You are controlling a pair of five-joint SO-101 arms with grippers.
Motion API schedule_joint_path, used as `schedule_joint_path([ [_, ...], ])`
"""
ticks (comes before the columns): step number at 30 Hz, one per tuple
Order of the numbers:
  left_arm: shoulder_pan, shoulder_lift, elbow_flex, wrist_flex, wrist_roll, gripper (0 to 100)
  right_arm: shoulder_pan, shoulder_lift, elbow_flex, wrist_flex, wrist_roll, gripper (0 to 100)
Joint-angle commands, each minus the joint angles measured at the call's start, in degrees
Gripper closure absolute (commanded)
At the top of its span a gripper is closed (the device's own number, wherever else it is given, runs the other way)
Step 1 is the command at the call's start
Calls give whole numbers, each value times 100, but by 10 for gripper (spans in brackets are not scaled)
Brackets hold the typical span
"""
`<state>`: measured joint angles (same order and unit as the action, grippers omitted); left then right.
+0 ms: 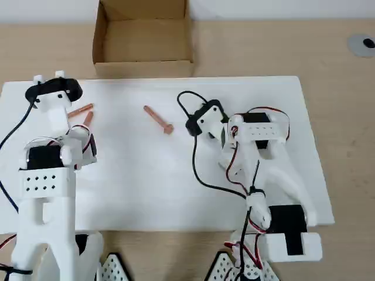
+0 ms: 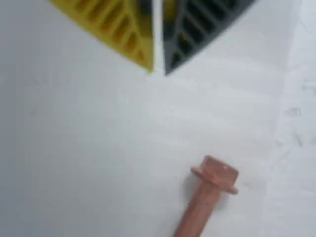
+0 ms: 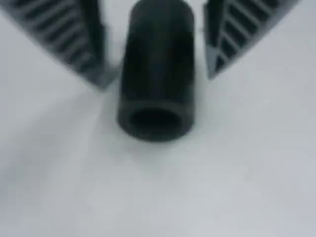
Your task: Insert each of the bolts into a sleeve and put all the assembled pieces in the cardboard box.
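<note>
A copper bolt lies on the white mat, a short way in front of my left gripper, whose yellow and black fingers stand shut with nothing between them. From above, two bolts lie beside the left arm, and a third bolt rests mid-mat. A black sleeve lies between the fingers of my right gripper, which is open with a gap on each side. The right arm's head hangs right of the middle bolt. The cardboard box stands beyond the mat.
The white mat covers most of the wooden table. Black and red cables loop from the right arm across the mat. A grey disc sits at the far right of the table.
</note>
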<state>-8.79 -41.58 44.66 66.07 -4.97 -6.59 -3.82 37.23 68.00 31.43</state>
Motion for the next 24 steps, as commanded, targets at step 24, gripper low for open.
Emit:
schedule_joint_path([
  [24, -26, -163, -413, 246, -149, 983, 963, -1200, -2334, 2251, 97, 988],
])
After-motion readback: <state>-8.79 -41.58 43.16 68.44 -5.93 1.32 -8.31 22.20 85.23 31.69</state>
